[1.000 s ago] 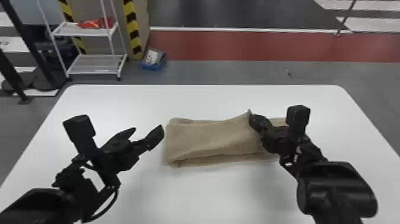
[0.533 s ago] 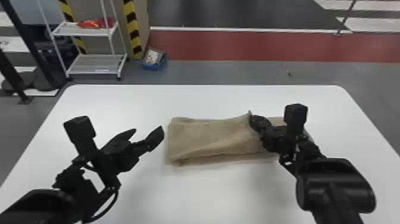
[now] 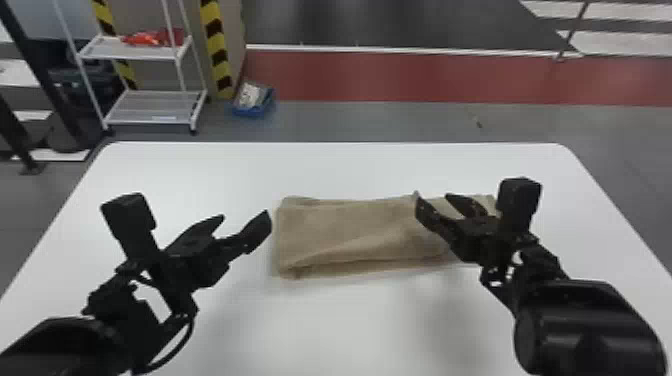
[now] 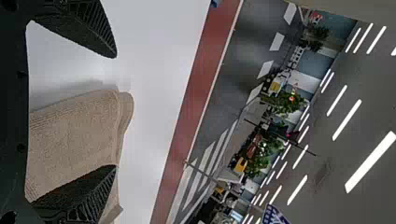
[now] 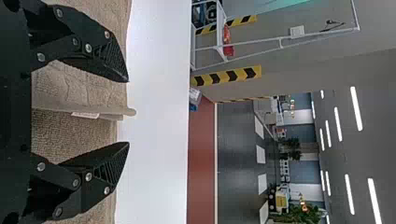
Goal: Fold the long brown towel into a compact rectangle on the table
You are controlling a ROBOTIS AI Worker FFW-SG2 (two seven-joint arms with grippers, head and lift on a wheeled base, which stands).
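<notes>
The brown towel (image 3: 345,230) lies lengthwise across the white table, its left part layered and its right end flatter. My left gripper (image 3: 242,222) stands open left of the towel's left end, holding nothing. My right gripper (image 3: 442,202) is open over the towel's right part, beside a raised fold edge. In the left wrist view, my left gripper (image 4: 114,112) has the layered towel (image 4: 74,140) beyond its parted fingers. In the right wrist view, a ridge of towel (image 5: 79,88) with a small white tag stands between the spread fingers of my right gripper (image 5: 128,112).
The white table (image 3: 350,325) extends around the towel on every side. Behind it on the floor are a white wire shelf (image 3: 150,107) at the left and a blue bin (image 3: 254,102).
My right gripper has opened and let go of the towel's fold edge, its fingers now spread apart. The left arm and the towel look nearly unchanged.
</notes>
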